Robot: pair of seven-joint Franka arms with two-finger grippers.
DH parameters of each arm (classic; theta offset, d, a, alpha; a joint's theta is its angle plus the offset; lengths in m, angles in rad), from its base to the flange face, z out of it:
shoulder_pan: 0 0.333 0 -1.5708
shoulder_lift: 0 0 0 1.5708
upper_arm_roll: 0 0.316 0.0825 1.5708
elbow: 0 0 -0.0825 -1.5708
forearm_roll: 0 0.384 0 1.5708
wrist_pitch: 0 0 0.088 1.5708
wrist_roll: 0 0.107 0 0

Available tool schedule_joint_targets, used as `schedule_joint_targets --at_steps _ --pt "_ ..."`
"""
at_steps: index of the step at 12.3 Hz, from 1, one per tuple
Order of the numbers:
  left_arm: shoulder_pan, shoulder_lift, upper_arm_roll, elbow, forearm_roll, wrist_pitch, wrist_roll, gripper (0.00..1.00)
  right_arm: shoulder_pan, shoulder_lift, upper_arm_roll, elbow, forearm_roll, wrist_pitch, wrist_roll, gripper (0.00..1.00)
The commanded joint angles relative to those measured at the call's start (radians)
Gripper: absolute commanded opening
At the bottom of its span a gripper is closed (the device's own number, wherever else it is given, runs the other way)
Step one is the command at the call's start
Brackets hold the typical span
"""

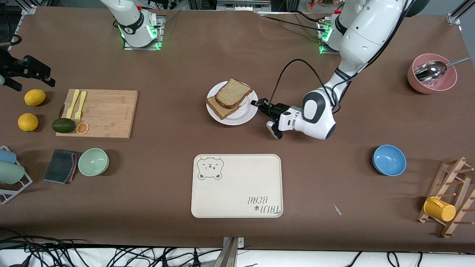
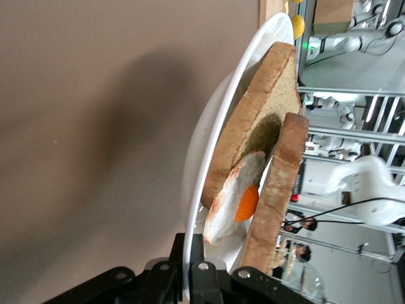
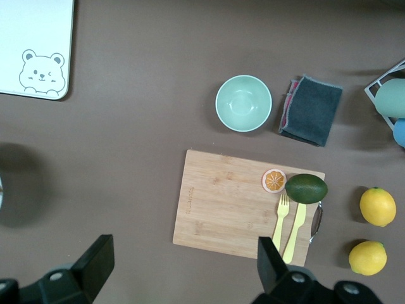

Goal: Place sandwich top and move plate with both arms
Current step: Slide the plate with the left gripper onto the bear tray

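Right now the round glossy white dinner plate (image 1: 243, 115) sits mid-table, farther from the front camera than the cream rectangular bear-print tray (image 1: 237, 185), which is the landmark here. On the plate, the speckled brown wholemeal bread slice, the sandwich top (image 1: 233, 92), lies askew over a lower bread slice (image 1: 219, 108); in the left wrist view a white-and-orange fried egg (image 2: 234, 206) shows between the two. The left gripper (image 1: 256, 104) is at the plate's rim on the side toward the left arm's end of the table, fingers (image 2: 202, 278) closed tight onto the rim edge. The right gripper (image 3: 180, 266) hangs high over the wooden cutting board (image 3: 243, 212), well off from the tray toward the right arm's end, its fingers spread wide and holding nothing; that arm waits. Handling judgement: the plate is stiff, smooth and likely slippery, breakable if dropped, so a one-sided rim pinch may let it tilt; a second pinch on the rim across from the first should steady it. The bread looks light and soft, the top slice sits loose and could slide off the egg if the plate tips, so keep it level.
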State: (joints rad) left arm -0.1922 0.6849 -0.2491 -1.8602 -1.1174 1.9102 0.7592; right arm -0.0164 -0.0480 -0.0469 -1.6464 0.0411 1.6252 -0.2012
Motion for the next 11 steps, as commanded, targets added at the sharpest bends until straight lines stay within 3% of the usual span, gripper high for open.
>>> schedule_joint_targets --at_steps 1,4,11 --pt "0.02 -0.021 -0.001 0.062 0.013 -0.062 -0.145 0.0 -0.004 -0.009 0.009 0.008 -0.014 -0.01 0.013 1.0" --pt "0.014 0.002 0.008 0.172 0.013 -0.057 -0.296 0.0 -0.004 -0.009 0.009 0.008 -0.014 -0.01 0.013 1.0" --pt "0.005 0.221 0.093 0.579 0.108 -0.059 -0.535 0.0 -0.004 -0.009 0.009 0.008 -0.014 -0.01 0.013 1.0"
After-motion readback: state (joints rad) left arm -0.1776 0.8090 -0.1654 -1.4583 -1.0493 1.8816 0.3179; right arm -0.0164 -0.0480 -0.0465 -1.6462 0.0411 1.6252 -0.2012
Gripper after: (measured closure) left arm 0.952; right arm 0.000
